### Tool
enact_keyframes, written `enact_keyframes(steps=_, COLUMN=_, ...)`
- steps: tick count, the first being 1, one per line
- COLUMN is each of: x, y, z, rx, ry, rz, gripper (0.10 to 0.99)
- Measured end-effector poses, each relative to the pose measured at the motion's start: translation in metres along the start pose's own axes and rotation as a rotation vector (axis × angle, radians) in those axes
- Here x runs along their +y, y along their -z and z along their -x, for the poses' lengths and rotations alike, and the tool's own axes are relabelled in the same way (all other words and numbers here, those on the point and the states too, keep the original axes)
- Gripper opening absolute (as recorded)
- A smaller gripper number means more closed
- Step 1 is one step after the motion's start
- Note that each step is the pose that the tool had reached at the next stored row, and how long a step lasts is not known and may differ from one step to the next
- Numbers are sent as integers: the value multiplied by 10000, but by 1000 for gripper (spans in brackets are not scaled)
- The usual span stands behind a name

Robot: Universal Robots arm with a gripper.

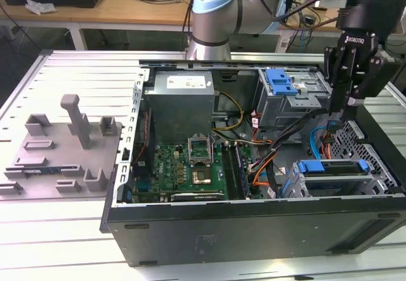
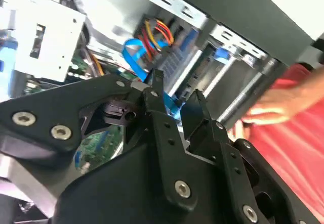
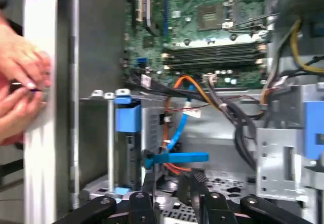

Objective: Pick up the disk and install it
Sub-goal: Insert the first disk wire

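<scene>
the arm (image 1: pixel 212 24) reaches in from the back of the table, its grey metal elbow capped in pale blue, and bends over the open computer case (image 1: pixel 254 230). the black gripper (image 1: pixel 337 117) points straight down above the case's corner at the exterior view's right. in both wrist views its two slim, ridged fingers (image 2: pixel 152 90) stand a little apart with the blue cable between them. the disk (image 1: pixel 333 167) lies flat in the metal bay just below the gripper, a silver slab with a blue plastic frame along its edge. a shiny blue ribbon cable (image 3: pixel 174 133) curls beside it. a green circuit board (image 1: pixel 190 167) covers the case floor. in the first wrist view a person's hand (image 3: pixel 23 82) rests at the case's edge. a matte grey plastic holder (image 1: pixel 63 148) sits on the ribbed table at the exterior view's left.
</scene>
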State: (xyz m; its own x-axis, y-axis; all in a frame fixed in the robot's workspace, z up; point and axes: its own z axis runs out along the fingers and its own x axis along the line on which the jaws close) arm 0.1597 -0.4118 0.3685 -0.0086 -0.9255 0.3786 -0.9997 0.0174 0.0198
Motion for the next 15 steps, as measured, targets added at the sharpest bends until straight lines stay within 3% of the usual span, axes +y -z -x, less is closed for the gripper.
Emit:
enact_keyframes(steps=1, x=0, y=21, z=51, rx=583, ry=-14, rz=-5, gripper=412)
enact_keyframes(steps=2, x=-8, y=40, z=115, rx=902, ry=-163, rz=21, gripper=412)
enact_keyframes(steps=3, x=-12, y=37, z=118, rx=895, ry=-485, rz=158, gripper=412)
enact_keyframes(steps=4, x=-13, y=35, z=118, rx=891, ry=-646, rz=225, gripper=412)
enact_keyframes(steps=6, x=-13, y=38, z=130, rx=888, ry=-777, rz=236, gripper=412)
enact_keyframes(steps=10, x=-12, y=91, z=270, rx=1052, ry=-987, rz=-170, gripper=412)
enact_keyframes(steps=12, x=-11, y=111, z=321, rx=1144, ry=-1224, rz=-514, gripper=412)
enact_keyframes(steps=14, x=-12, y=112, z=321, rx=1145, ry=-1430, rz=-536, gripper=412)
enact_keyframes(steps=15, x=-12, y=110, z=322, rx=1148, ry=-1583, rz=-488, gripper=412)
